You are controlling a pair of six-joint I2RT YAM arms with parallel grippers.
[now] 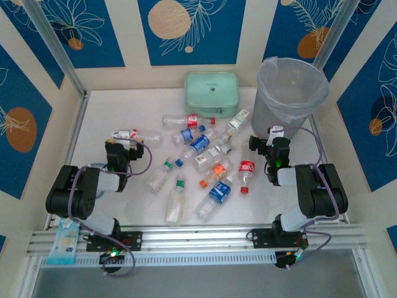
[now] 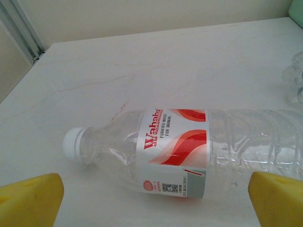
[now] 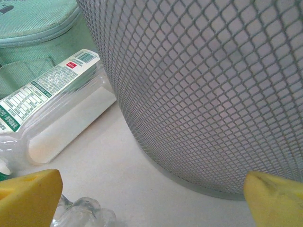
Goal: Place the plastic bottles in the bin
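Several clear plastic bottles lie scattered across the middle of the white table. One with a red and white label lies apart at the left. My left gripper is open just in front of it. In the left wrist view this bottle lies on its side, white cap to the left, beyond my left gripper. The bin stands at the back right. My right gripper is open close to its base. The bin's mesh wall rises beyond my right gripper, nothing between the fingers.
A mint-green case lies at the back centre, left of the bin, and reappears as the mint-green case. A green-labelled bottle lies between case and bin. A crumpled clear bottle sits by my right gripper's left fingertip.
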